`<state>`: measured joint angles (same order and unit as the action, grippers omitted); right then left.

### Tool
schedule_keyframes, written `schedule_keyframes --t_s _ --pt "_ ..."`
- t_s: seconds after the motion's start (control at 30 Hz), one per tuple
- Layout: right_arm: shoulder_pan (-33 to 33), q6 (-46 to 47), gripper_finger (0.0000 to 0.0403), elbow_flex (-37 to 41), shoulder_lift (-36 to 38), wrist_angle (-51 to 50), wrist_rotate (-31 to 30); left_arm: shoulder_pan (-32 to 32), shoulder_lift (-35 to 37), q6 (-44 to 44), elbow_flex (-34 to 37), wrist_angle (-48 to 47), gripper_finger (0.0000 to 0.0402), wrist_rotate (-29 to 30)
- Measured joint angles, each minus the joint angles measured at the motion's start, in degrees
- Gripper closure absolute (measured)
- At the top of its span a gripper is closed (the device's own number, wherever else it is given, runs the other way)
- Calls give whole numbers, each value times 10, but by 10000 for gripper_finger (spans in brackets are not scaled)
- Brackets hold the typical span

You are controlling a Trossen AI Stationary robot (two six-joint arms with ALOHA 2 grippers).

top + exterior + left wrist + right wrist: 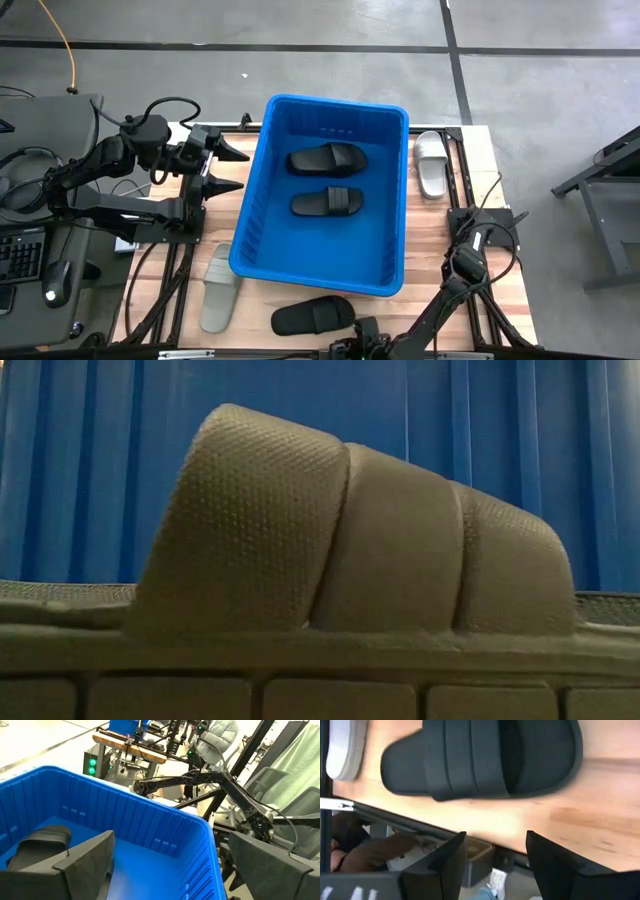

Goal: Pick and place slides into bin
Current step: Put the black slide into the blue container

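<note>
Your bin (322,262) sits mid-table (480,150) holding two black slides (328,159). Another black slide (480,757) lies at the near edge, below your right hand (492,865), fingers apart. Left hand (225,168) hovers spread beside the bin.

The blue bin (322,195) is standing on the wooden table (432,235) and is holding two black slides (327,159). A white slide (432,163) is lying beside its right wall. A grey slide (218,287) and a black slide (313,316) are lying near its front. The left gripper (227,168) is waiting open just beside its left wall.
</note>
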<state>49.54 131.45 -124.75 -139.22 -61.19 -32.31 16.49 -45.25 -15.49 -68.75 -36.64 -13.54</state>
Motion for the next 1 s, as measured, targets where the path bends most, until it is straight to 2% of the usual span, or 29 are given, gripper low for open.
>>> schedule_keyframes --t_s 0.17,0.3,0.43,0.6,0.73,0.77,0.87,1.0 --pt "3 12 210 0 0 -18 -1 0 0 0 0 0 23 0" --pt "1 -13 210 -1 0 11 13 0 0 -9 0 0 23 0" --pt "-2 -43 210 -32 2 17 9 0 0 -15 0 1 23 0" --pt "-1 -42 210 -83 3 -43 2 0 0 -15 0 1 23 0" --pt "-1 -42 210 -90 3 -29 -42 0 0 -15 0 1 23 0" --pt "-2 -43 210 -90 3 -31 -37 0 0 -15 0 1 23 2" --pt "-9 -43 210 -90 3 -31 31 0 0 -14 0 1 23 5" --pt "-3 -44 210 -90 19 -67 2 0 0 -15 0 1 23 5"
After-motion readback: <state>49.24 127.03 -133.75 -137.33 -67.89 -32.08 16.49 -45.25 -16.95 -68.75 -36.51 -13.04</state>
